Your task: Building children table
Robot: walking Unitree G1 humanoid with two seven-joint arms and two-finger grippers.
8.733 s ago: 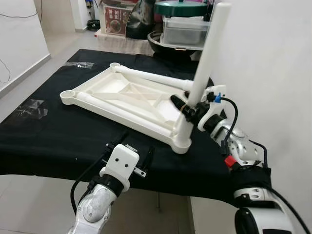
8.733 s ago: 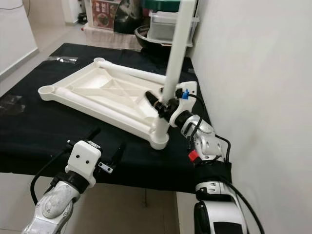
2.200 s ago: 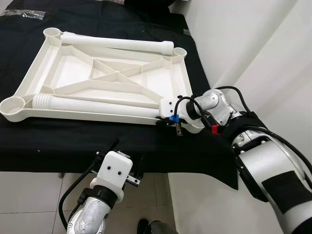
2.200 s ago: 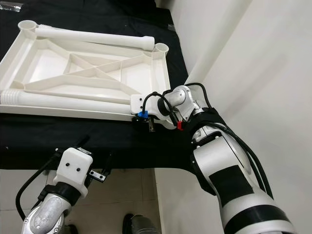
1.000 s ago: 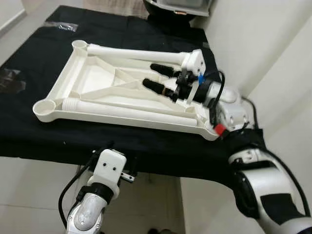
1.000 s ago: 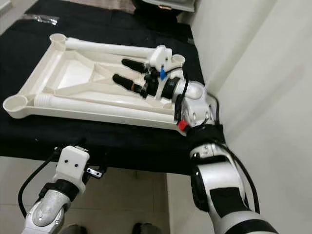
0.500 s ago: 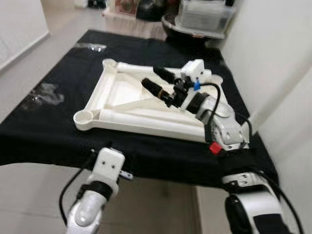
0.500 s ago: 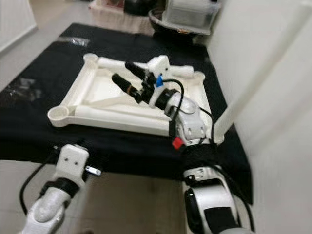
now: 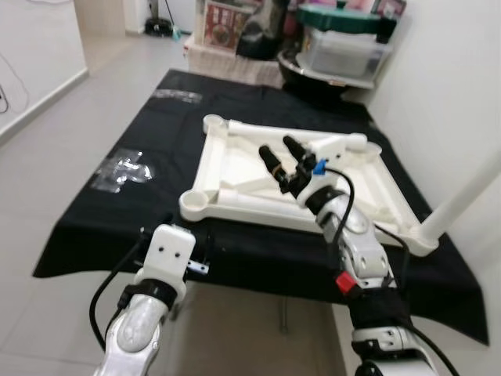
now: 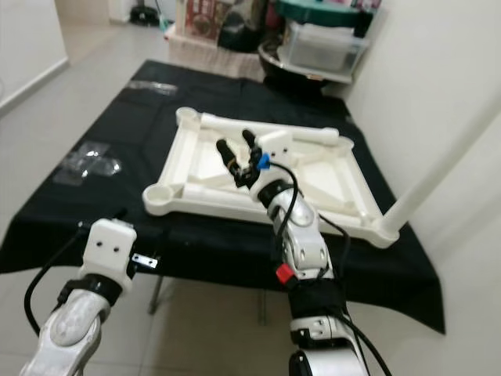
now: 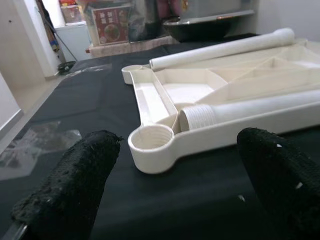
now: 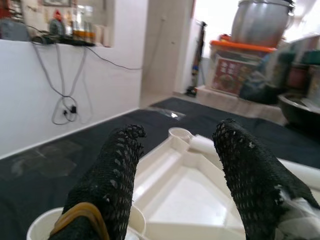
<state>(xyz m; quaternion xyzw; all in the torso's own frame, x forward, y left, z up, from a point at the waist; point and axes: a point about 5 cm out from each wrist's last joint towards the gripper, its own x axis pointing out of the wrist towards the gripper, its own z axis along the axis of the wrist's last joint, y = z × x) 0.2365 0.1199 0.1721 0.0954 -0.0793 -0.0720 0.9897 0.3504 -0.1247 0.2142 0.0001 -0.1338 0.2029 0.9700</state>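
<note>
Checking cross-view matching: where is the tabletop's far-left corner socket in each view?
Left eye view: far-left corner socket sits upper centre-left, on the black cloth.
Right eye view: upper left of centre.
Left wrist view: beyond the nearer socket, at the frame's far end.
Right wrist view: near centre, past the ribs.
Shared landmark: the white leg lying along the far edge ends beside it.

A cream-white table frame (image 9: 235, 168) lies on a plain black cloth (image 9: 117, 196). Both grippers' fingers (image 12: 115, 170) are black with a mesh-like texture; the arms are silver.
</note>
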